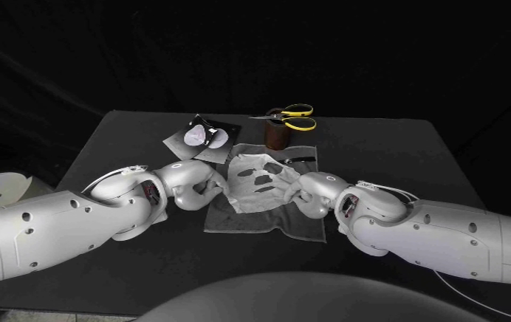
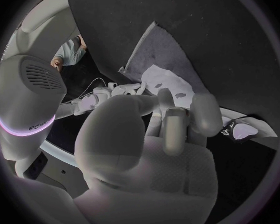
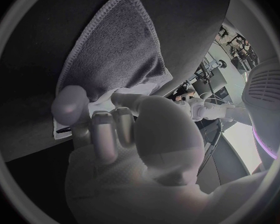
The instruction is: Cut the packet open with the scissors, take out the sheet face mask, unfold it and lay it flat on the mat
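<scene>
Head view: sheet face mask (image 1: 261,180) hangs spread over the mat (image 1: 266,226) between left hand (image 1: 197,185) and right hand (image 1: 314,193). Whether both pinch its edge, I cannot tell.

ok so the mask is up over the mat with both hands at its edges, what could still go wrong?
1. The left hand and right hand both sit at the edges of the mask. If the sheet clings to the fingers, withdrawing could fold it.
2. The mask hangs in the air over the mat, so a tug could pull it out of a hand.
3. The packet lies close behind the left hand, and a wide retreat could knock it.
</scene>
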Controlling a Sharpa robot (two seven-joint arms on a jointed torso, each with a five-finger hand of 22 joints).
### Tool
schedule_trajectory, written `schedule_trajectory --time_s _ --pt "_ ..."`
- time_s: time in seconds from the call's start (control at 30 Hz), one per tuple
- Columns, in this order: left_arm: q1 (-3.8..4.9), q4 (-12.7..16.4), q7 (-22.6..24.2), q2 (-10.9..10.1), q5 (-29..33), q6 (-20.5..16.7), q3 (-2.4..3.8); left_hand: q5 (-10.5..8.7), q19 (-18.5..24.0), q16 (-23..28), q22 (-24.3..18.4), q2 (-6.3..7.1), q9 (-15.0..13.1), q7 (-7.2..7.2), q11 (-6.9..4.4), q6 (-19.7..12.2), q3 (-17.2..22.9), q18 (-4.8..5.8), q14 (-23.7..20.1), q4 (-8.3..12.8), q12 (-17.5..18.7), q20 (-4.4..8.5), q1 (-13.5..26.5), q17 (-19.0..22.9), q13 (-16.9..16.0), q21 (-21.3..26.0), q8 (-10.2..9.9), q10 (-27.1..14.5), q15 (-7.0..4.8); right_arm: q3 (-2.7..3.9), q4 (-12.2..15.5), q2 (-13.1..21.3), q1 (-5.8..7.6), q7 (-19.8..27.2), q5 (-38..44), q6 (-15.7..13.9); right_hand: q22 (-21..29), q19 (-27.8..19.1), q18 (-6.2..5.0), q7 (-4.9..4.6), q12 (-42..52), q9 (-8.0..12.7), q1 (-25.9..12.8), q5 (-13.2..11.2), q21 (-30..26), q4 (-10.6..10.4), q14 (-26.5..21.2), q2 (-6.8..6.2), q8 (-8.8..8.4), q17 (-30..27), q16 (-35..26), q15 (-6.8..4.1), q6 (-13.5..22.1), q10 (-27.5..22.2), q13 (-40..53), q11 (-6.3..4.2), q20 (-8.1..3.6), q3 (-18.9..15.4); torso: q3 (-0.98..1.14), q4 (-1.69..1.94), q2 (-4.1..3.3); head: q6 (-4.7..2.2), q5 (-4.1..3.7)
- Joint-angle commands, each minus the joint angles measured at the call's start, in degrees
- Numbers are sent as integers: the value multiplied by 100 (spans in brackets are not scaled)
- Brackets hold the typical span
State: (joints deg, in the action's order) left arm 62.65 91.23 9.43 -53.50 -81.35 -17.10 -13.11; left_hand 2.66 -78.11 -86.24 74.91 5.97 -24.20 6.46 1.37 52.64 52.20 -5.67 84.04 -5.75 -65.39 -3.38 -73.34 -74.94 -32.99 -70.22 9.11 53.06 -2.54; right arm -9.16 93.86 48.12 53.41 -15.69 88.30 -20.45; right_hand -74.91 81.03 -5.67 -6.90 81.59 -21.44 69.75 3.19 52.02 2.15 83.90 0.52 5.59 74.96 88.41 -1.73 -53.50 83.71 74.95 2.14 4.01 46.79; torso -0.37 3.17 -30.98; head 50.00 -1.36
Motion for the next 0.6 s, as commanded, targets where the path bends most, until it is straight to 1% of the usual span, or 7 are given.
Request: schedule_trajectory --time_s 0.03,0.13,0.2,0.27,0.33,0.4,0.6 --pt "-4 -13 554 72 381 -542 1 11 67 49 13 68 21 34 14 -66 -6 36 95 -15 136 1 29 -335 136 52 -17 -151 49 -29 -80 21 -30 -287 38 253 -702 -4 -37 -33 -11 -2 -51 -39 19 -8 564 -9 -23 1337 40 -27 10 272 874 -4 -21 26 1 0 -1 0 -8" --pt "-4 -50 396 141 314 -390 0 11 98 62 -15 89 35 45 27 -128 -32 27 79 -13 202 -12 40 -312 163 92 -47 -204 62 -29 -78 15 -30 -287 37 260 -702 -4 -37 -33 -11 -2 -51 -39 19 -8 564 -9 -23 1337 40 -27 10 272 874 -4 -21 26 2 -9 -3 0 -1" --pt "-5 -93 170 204 180 -98 1 11 158 106 -78 116 54 26 28 -211 -51 5 26 -5 282 -24 44 -214 192 179 -88 -305 67 -29 -76 11 -30 -288 36 264 -702 -4 -37 -33 -11 -2 -51 -39 19 -8 564 -9 -23 1337 40 -27 10 272 874 -4 -21 26 3 -12 -4 0 2" --pt "-5 -137 -17 260 68 160 1 12 232 143 -157 92 62 65 47 -236 -42 -22 -19 -1 323 -30 33 -132 209 289 -100 -355 79 -29 -75 8 -30 -288 36 269 -702 -4 -37 -33 -11 -2 -51 -39 19 -8 564 -9 -23 1337 40 -27 10 272 874 -4 -21 26 3 -6 -3 0 -9" --pt "-5 -214 -244 357 -49 484 1 11 252 159 -173 97 78 80 74 -293 -61 -23 -39 -37 386 -50 64 -108 238 313 -130 -435 103 -29 -79 0 -30 -289 35 281 -701 -6 -38 -34 -6 -1 -59 -40 13 -6 564 -12 -24 1338 41 -25 10 274 877 -3 -20 30 -1 -6 -6 0 -2" --pt "-5 -290 -383 452 -143 685 2 11 255 160 -175 90 93 72 76 -347 -64 -24 -42 -40 401 -58 61 -109 246 316 -158 -457 108 -29 -81 -8 -30 -289 33 288 -701 -6 -38 -34 -6 -1 -59 -40 13 -6 564 -12 -24 1338 41 -25 10 274 877 -3 -20 30 -2 -8 -7 0 13" --pt "-5 -500 -562 703 -291 974 5 12 262 162 -182 67 107 54 70 -399 -60 -28 -45 -44 408 -63 55 -106 252 325 -185 -470 107 -29 -80 -27 -30 -293 31 305 -702 -4 -36 -34 -6 0 -63 -40 20 -5 564 -13 -25 1339 42 -24 11 274 878 -2 -20 33 0 -9 -8 0 15"
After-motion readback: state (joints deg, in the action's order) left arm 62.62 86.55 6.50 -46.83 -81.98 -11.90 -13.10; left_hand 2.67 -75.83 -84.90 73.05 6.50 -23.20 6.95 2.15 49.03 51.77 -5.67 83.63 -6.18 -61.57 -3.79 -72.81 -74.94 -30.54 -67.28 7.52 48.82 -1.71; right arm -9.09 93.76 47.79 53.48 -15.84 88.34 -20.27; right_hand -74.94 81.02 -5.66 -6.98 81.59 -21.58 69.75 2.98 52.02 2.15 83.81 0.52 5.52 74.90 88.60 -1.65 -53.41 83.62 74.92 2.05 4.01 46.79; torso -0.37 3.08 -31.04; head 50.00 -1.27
